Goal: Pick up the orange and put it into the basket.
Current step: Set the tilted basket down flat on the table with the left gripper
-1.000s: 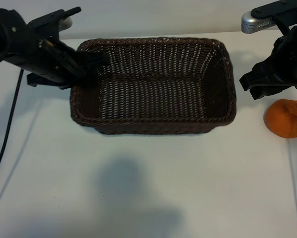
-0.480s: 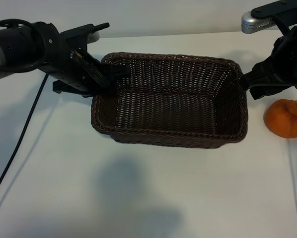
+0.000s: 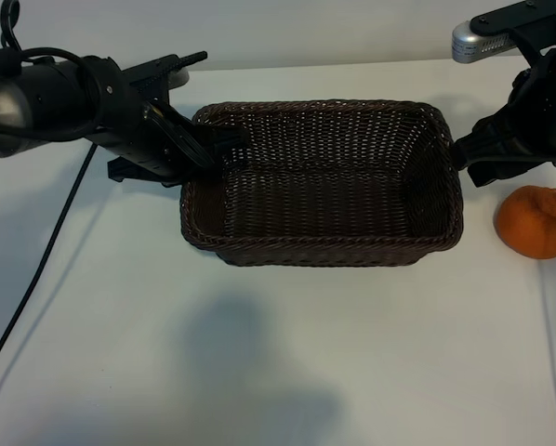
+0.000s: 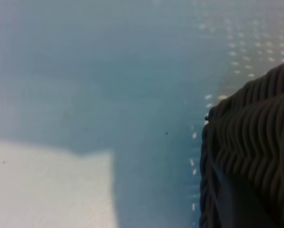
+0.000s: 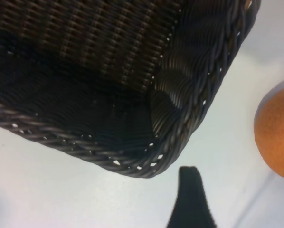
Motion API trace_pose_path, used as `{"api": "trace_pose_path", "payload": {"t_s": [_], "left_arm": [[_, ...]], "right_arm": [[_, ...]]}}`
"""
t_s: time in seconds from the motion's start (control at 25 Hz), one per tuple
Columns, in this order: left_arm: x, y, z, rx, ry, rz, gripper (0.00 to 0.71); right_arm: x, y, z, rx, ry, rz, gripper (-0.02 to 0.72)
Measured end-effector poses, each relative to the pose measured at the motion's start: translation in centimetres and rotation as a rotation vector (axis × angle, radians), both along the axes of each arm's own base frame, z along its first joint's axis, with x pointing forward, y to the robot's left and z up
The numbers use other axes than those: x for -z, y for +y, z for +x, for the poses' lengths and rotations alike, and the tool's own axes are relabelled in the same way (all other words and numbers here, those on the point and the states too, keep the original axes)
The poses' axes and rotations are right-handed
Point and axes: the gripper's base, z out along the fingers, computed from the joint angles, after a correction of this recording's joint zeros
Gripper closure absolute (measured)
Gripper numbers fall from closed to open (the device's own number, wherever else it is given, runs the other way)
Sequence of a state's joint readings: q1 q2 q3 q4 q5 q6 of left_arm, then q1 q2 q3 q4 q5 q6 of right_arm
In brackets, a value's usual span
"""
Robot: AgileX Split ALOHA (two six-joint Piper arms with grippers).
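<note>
The dark brown wicker basket point(image 3: 324, 251) stands mid-table. My left gripper point(image 3: 206, 149) is shut on the rim at its left end; the left wrist view shows mostly open table, with that rim point(image 4: 256, 142) close up on the right. The orange point(image 3: 536, 221) lies on the table just right of the basket, apart from it. My right gripper point(image 3: 478, 158) hangs open by the basket's right end, behind and a little left of the orange, holding nothing. In the right wrist view one dark finger point(image 5: 192, 194) shows beside the basket's corner point(image 5: 194, 71), with the orange point(image 5: 277, 133) off to the side.
A black cable point(image 3: 36, 269) trails from the left arm across the white table point(image 3: 259, 372) toward the front left. A silver camera mount point(image 3: 473, 42) sits above the right arm. Open table surface lies in front of the basket.
The basket has been lowered and moved to the right with the left gripper on its rim, bringing its right end close to the right gripper. The right arm and the orange have stayed put.
</note>
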State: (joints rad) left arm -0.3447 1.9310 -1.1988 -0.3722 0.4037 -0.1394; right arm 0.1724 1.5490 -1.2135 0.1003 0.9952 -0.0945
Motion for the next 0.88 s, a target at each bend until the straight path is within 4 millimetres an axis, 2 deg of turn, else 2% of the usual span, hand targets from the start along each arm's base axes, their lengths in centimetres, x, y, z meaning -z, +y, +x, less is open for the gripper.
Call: {"api": "trace_pose_path", "payload": {"t_s": [0.36, 0.68, 0.8, 0.88], "left_arm": [[1.0, -0.1, 0.2, -0.028, 0.016, -0.004, 0.554], [1.0, -0.2, 0.2, -0.041, 0.022, -0.020, 0.553], [1.0, -0.2, 0.1, -0.041, 0.029, -0.021, 0.495], [1.0, -0.3, 0.1, -0.042, 0.032, -0.023, 0.394]], "right_arm": [[0.0, 0.0, 0.0, 0.000, 0.000, 0.000, 0.208], [0.0, 0.0, 0.0, 0.000, 0.000, 0.000, 0.208], [0.0, 0.0, 0.0, 0.000, 0.000, 0.000, 0.208], [0.0, 0.0, 0.0, 0.000, 0.000, 0.000, 0.208]]}}
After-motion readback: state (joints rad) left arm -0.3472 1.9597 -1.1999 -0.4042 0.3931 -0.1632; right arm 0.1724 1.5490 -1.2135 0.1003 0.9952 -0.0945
